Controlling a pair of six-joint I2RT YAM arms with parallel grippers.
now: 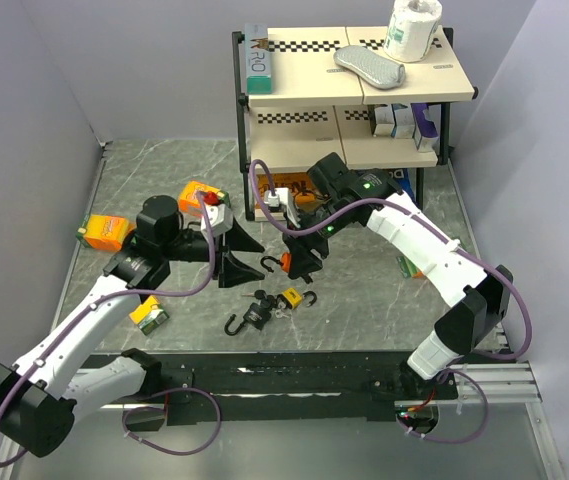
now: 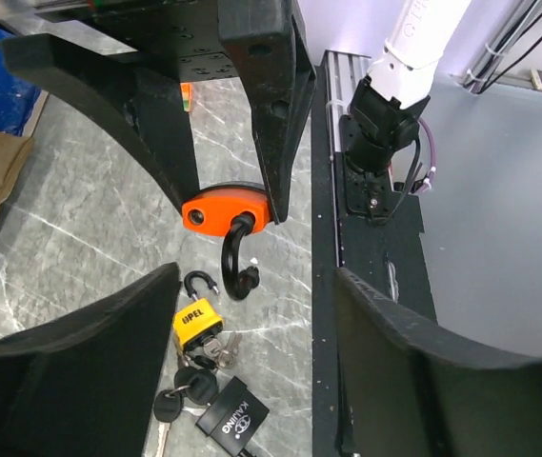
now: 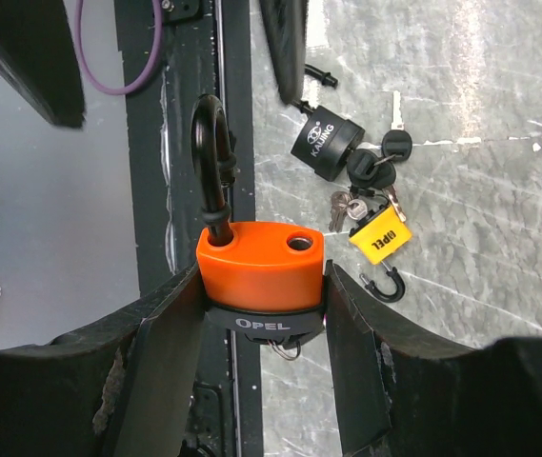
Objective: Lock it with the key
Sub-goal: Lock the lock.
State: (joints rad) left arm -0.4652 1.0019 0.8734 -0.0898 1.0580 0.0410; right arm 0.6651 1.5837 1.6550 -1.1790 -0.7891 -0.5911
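Orange padlock (image 3: pixel 261 255) in right end effector (image 3: pixel 263 290)

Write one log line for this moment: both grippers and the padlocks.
right gripper: shut on orange padlock, shackle open | left gripper: open | yellow padlock, black padlock: on table

Grey-veined table (image 1: pixel 164 180), orange padlock (image 3: pixel 261 257), yellow padlock (image 3: pixel 380 235), black padlock (image 3: pixel 326 143), black-and-white-checkered shelf (image 1: pixel 309 70)

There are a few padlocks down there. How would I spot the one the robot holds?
Start at the shelf rack at the back, then drop to the right claw just in front. Pinched there is the orange padlock, shackle open; the yellow padlock and black padlock lie loose on the table.
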